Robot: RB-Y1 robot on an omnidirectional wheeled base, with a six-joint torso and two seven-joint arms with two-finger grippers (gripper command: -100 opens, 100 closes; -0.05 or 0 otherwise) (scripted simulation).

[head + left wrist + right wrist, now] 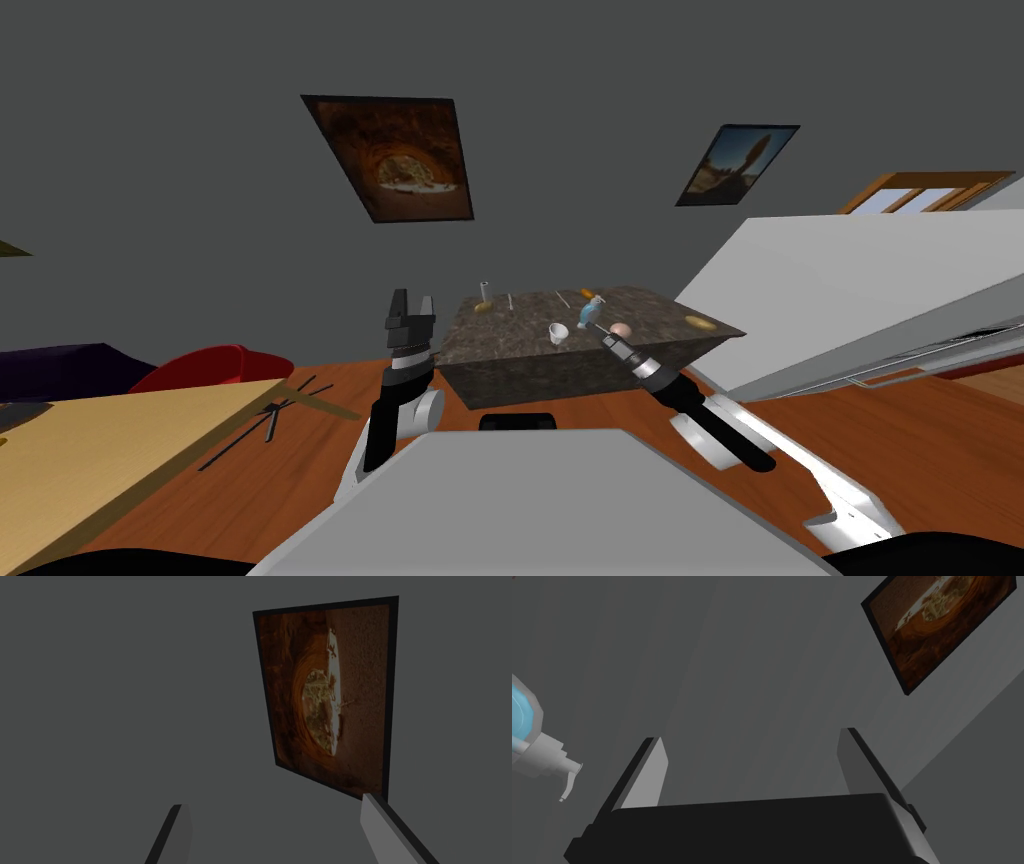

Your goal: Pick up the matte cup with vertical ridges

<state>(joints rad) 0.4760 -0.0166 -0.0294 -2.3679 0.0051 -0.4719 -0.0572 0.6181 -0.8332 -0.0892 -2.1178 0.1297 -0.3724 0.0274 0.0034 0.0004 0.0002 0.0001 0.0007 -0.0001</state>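
Right hand [752, 741] open, thin grey blade fingers spread wide, at the near edge of the dark mottled stone-look bench [520, 375]. Just beside it are a blue pump bottle [524, 721] (white nozzle) and a pale pink rounded lump [621, 329]. Small white cup [558, 333], flared rim, stands on the bench near that hand, apart from it; ridges too small to tell. Left hand [411, 300] raised beside the bench's left end, fingers apart

The white cup [558, 333] looks too small to show ridges, and a picture edge cuts off the blue pump bottle [524, 726].
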